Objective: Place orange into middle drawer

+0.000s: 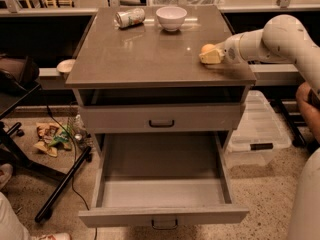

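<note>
The orange sits at the right side of the cabinet top, right up against the tip of my gripper. The gripper reaches in from the right on the white arm and rests low over the top, touching or nearly touching the orange. The middle drawer is pulled wide open below, its grey inside empty, its small dark handle at the bottom edge of the view.
A white bowl and a silver can on its side stand at the back of the top. The upper drawer front is shut. A clear plastic bin sits on the floor at right, a black stand and litter at left.
</note>
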Available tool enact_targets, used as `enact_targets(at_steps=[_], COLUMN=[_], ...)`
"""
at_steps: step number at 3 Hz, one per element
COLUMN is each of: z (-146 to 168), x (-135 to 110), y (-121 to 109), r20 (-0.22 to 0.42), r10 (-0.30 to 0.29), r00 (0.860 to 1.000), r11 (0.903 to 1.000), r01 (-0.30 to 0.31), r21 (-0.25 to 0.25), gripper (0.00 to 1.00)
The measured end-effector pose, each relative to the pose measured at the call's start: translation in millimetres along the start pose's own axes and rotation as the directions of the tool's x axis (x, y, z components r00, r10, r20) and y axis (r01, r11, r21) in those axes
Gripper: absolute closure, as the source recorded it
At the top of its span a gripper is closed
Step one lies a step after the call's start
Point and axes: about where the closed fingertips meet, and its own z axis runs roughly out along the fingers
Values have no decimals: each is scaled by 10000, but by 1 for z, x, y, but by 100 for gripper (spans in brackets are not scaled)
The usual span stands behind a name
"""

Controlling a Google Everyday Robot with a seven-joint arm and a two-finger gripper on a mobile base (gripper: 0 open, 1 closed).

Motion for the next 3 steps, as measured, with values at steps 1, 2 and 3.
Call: enact_targets(at_steps=[1, 2, 3], z=[0, -42, -96], x=[0, -13, -22], y=[0, 18, 46], r20=[1, 440, 825], r10=[-1, -315, -680], r00=[10000, 9985, 9943], r11=[10000, 9995, 9974], r01=[1, 318, 698], r21=[0, -73, -192], gripper=[79, 99, 100])
